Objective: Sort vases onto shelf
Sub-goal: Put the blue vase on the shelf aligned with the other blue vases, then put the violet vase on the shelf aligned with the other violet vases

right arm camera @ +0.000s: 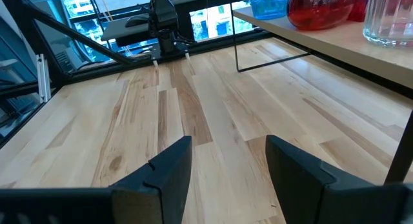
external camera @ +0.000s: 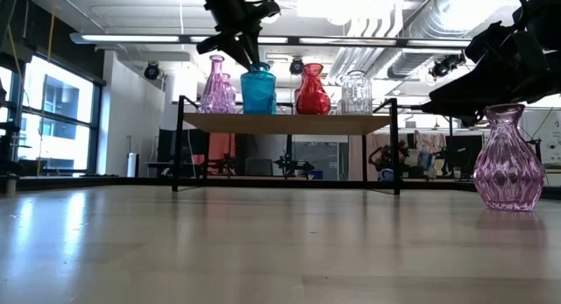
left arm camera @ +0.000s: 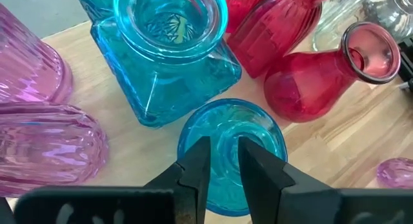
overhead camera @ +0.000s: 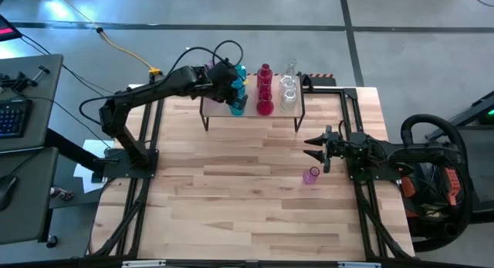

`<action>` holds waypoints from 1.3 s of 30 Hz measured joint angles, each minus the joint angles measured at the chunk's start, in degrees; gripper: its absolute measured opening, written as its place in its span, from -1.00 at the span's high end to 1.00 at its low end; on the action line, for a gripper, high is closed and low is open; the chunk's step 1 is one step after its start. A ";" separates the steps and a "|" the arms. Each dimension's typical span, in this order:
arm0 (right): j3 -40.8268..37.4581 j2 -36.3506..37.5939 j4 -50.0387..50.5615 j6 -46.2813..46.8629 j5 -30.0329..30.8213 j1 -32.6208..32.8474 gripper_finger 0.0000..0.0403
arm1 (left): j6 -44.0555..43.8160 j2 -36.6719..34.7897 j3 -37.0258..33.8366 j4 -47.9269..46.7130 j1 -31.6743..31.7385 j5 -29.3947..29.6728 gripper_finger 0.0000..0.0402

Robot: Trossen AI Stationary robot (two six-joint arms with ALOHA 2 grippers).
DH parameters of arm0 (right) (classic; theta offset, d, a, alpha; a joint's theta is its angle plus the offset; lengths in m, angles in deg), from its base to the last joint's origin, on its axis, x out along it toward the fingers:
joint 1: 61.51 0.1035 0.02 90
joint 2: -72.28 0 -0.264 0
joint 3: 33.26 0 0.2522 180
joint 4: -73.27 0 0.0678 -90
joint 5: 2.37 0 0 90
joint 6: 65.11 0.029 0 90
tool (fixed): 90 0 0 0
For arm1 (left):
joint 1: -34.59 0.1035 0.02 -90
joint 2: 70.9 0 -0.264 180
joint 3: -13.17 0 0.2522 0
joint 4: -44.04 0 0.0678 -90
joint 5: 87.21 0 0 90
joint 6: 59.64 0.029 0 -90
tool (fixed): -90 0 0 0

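Observation:
The shelf [overhead camera: 251, 113] stands at the table's far side and carries pink vases [left arm camera: 39, 127], a square teal bottle [left arm camera: 161, 50], red vases [left arm camera: 316, 85] and clear ones [overhead camera: 289, 90]. My left gripper [left arm camera: 222, 161] reaches over the shelf's left part, slightly open above a round teal vase [left arm camera: 264, 137] beside the square bottle. One more pink vase [overhead camera: 310, 175] stands on its base on the tabletop. My right gripper [overhead camera: 312, 144] hovers open just beyond that vase, toward the shelf. My left gripper comes at the round teal vase from above, pointing down. Its two fingers [left arm camera: 197, 166] stand close together over the middle of the vase, at its neck [left arm camera: 224, 143]. The vase is upright among the others on the shelf [left arm camera: 97, 130].
The shelf's thin black wire legs [overhead camera: 206, 120] stand on the tabletop. Bare wood lies in front of the shelf and across the near half of the table [overhead camera: 231, 206]. A desk with a keyboard [overhead camera: 11, 113] lies beyond the left edge, and cables lie beyond the right.

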 joint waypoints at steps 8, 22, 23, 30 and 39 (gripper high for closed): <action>0.00 0.00 0.00 -0.01 -0.01 0.00 0.10 | 0.48 0.00 0.02 -0.02 0.00 -0.14 0.64; 0.00 0.00 -0.01 0.01 -0.01 0.02 0.10 | 0.64 -0.46 0.13 0.01 -0.01 -0.25 0.64; 0.00 0.00 0.00 0.00 0.00 0.01 0.10 | 0.64 -0.47 0.13 0.02 -0.02 -0.25 0.64; 0.00 0.00 0.00 0.00 -0.01 0.01 0.10 | 1.16 -0.80 0.13 0.03 -0.02 -1.97 0.64; 0.00 0.00 0.26 0.00 -0.01 0.00 0.10 | 4.09 -5.93 0.15 0.34 -0.33 -0.30 0.64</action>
